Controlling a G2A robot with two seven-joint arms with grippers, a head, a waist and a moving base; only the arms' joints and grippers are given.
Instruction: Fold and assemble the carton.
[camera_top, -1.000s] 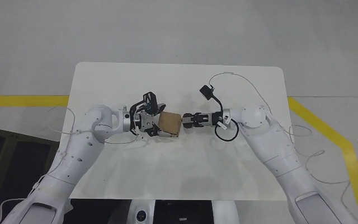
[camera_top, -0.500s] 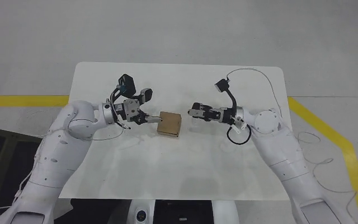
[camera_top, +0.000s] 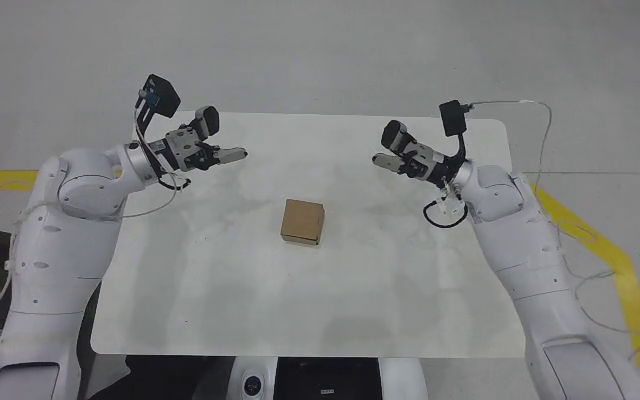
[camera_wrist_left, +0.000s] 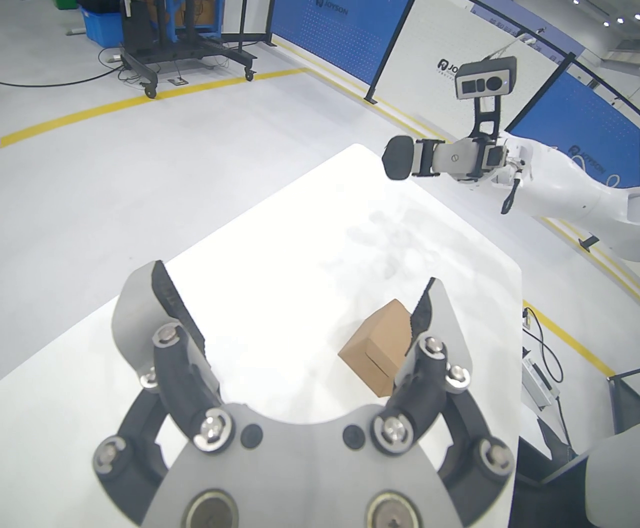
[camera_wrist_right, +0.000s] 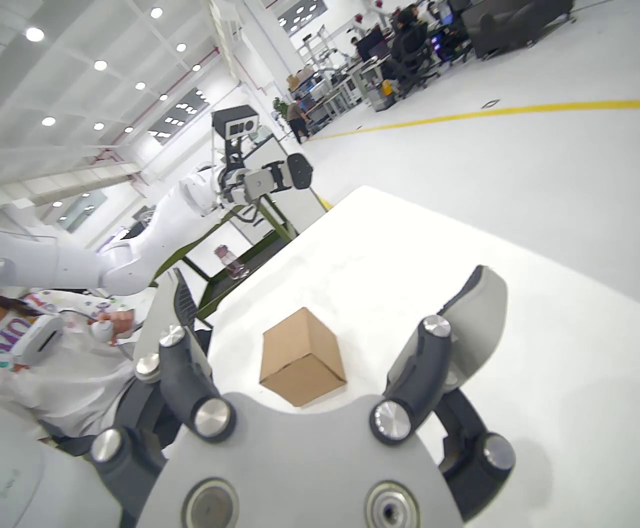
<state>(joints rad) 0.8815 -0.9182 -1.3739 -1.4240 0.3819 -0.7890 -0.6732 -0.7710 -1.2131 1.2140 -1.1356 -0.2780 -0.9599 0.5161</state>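
Note:
A small brown carton (camera_top: 302, 221), closed into a cube, sits alone near the middle of the white table (camera_top: 420, 300). It also appears on the tabletop as the carton (camera_wrist_left: 382, 345) and the carton (camera_wrist_right: 301, 364). My left gripper (camera_top: 232, 155) hangs open above the table's far left part, well away from the carton; its fingers (camera_wrist_left: 170, 300) are spread with nothing between them. My right gripper (camera_top: 383, 160) hangs open above the far right part, also clear of the carton, its fingers (camera_wrist_right: 477, 300) wide apart. In the left wrist view the right gripper (camera_wrist_left: 397, 158) faces mine across the table.
Yellow floor lines (camera_top: 25, 180) run past both sides of the table. Loose cables (camera_top: 500, 105) trail from the right arm over the table's far right corner. A person (camera_wrist_right: 55, 345) stands beyond the table edge, holding a white handheld controller.
Both grippers have let go of the carton and drawn back and up, left arm to the far left, right arm to the far right. The carton stays in the middle, closed.

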